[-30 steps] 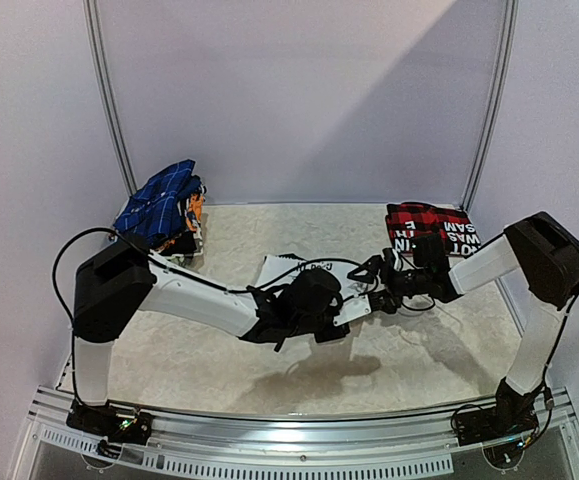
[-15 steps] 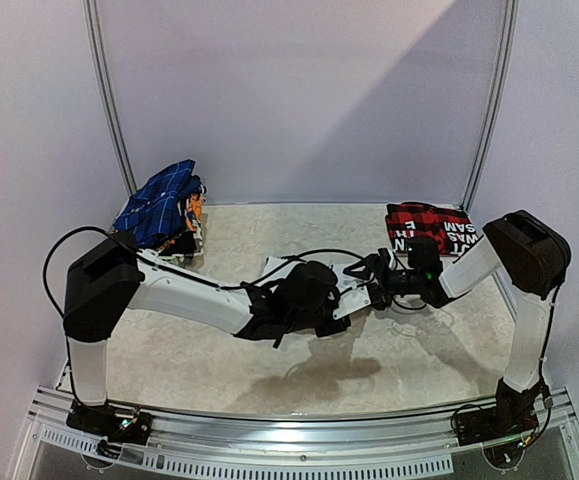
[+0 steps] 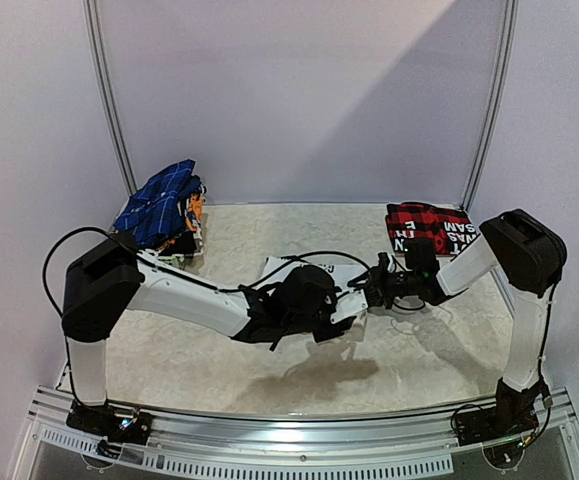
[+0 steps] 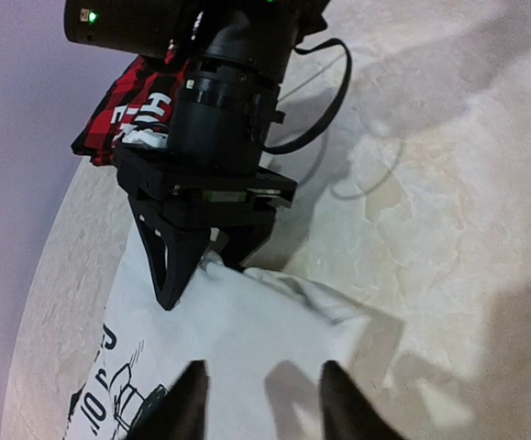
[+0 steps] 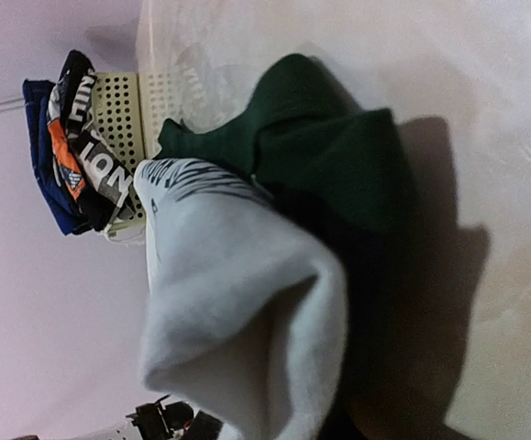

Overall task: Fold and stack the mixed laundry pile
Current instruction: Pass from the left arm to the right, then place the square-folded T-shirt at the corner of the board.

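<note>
The white T-shirt (image 3: 294, 268) lies mid-table, mostly under my left arm. My left gripper (image 3: 347, 305) hovers open just above it; in the left wrist view its fingertips (image 4: 192, 408) stand apart over the white T-shirt (image 4: 237, 348) with nothing between them. My right gripper (image 3: 361, 290) meets it from the right, and its jaws (image 4: 205, 275) are closing on a bunched edge of the shirt. Close to the right wrist camera, the white T-shirt (image 5: 219, 284) rises in a fold, with its dark green part (image 5: 329, 156) behind. The folded red-and-black plaid shirt (image 3: 429, 228) sits back right.
A blue checked cloth (image 3: 164, 200) lies heaped over other garments on a small white lattice basket (image 3: 197, 240) at the back left. The basket (image 5: 123, 110) also shows in the right wrist view. Metal frame posts and the lilac back wall bound the table.
My left gripper has opened and let go of the white T-shirt. My right gripper moved left to the shirt's edge and is closing on it.
</note>
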